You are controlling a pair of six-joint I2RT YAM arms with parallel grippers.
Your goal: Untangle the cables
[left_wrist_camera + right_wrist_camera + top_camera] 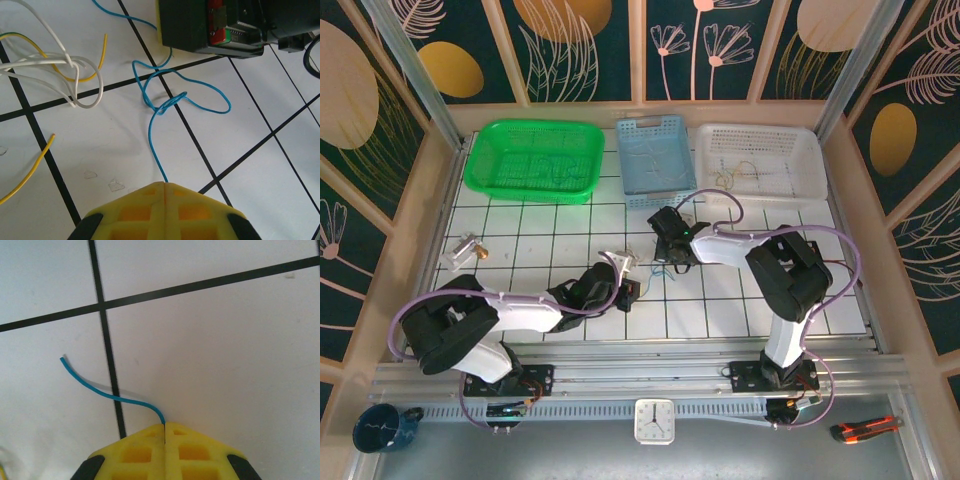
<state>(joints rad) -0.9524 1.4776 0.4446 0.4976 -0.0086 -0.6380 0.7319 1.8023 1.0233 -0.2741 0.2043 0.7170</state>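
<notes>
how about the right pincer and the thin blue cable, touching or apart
Touching. In the right wrist view the thin blue flexible cable runs straight into the closed seam of the right pincer, clamped between its yellow fingertips.

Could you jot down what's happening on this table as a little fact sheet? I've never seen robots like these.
Left gripper: shut on the blue cable
Right gripper: shut on the blue cable, near a free end
Blue cable: loose knot, lying ahead of the left gripper
White cable: looped on the table, crossing a yellow cable
</notes>
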